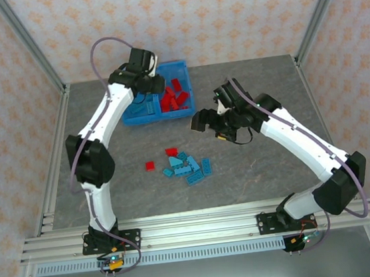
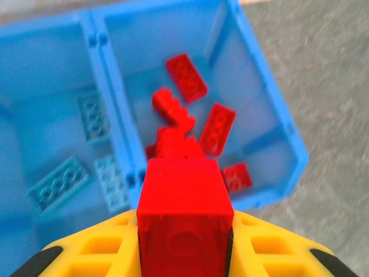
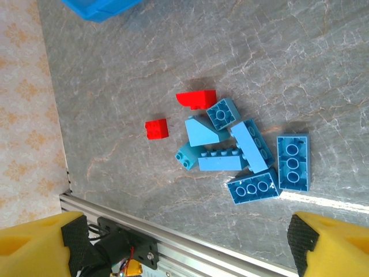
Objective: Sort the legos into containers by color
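Observation:
My left gripper (image 2: 184, 249) is shut on a red lego (image 2: 184, 210) and hangs over the blue bin (image 1: 178, 64) at the back of the table. The bin's right container (image 2: 253, 86) holds several red legos (image 2: 187, 77). Its left container (image 2: 40, 115), beyond the central wall (image 2: 113, 115), holds three light blue legos (image 2: 92, 115). A loose pile of light blue legos (image 1: 189, 167) lies mid-table, with two red legos (image 1: 150, 165) (image 1: 172, 151) beside it. My right gripper (image 1: 207, 120) hovers open above and right of that pile (image 3: 248, 153), nothing between its fingers (image 3: 314, 242).
An aluminium rail (image 1: 195, 227) runs along the near edge of the grey table and shows close under my right gripper (image 3: 190, 245). Patterned walls and frame posts (image 1: 27, 43) close in the sides and back.

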Tool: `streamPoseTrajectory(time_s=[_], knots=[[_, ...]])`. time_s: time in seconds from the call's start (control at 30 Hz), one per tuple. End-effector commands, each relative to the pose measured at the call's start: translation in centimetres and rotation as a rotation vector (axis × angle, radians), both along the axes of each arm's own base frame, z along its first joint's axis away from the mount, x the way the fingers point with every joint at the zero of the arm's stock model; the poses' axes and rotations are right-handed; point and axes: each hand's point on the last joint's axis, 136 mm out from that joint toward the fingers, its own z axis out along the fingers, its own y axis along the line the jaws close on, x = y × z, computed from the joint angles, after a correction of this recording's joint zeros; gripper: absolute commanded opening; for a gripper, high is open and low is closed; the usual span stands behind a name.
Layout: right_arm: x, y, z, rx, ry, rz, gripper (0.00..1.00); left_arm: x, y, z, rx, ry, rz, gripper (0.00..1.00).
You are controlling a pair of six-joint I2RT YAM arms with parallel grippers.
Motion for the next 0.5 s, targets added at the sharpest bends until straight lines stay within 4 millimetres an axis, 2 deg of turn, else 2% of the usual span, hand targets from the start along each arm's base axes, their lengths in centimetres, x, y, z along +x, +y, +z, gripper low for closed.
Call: streamPoseTrajectory(time_s=[0.0, 0.2, 0.3, 0.37, 0.47], knots=[[0.6, 0.1, 1.8, 0.013, -0.03, -0.032, 0.91, 3.6, -0.8, -0.1, -0.033, -0.043, 0.049, 0.32], [-0.3, -0.4, 2.4, 0.036, -0.01, -0.099, 0.9, 7.6, -0.2, -1.9, 0.042, -0.098, 0.079, 0.37], [-1.0, -0.8, 2.8, 0.038, -0.003, -0.119, 0.9, 8.9, 0.4, -2.7, 0.038, -0.109, 0.104, 0.41], [-1.4, -1.4, 3.1, 0.029, -0.005, -0.143, 0.9, 9.3, 0.5, -2.7, 0.039, -0.117, 0.091, 0.5], [-1.7, -2.0, 3.4, 0.036, -0.02, -0.18, 0.9, 8.9, 0.4, -1.7, 0.04, -0.128, 0.066, 0.53]])
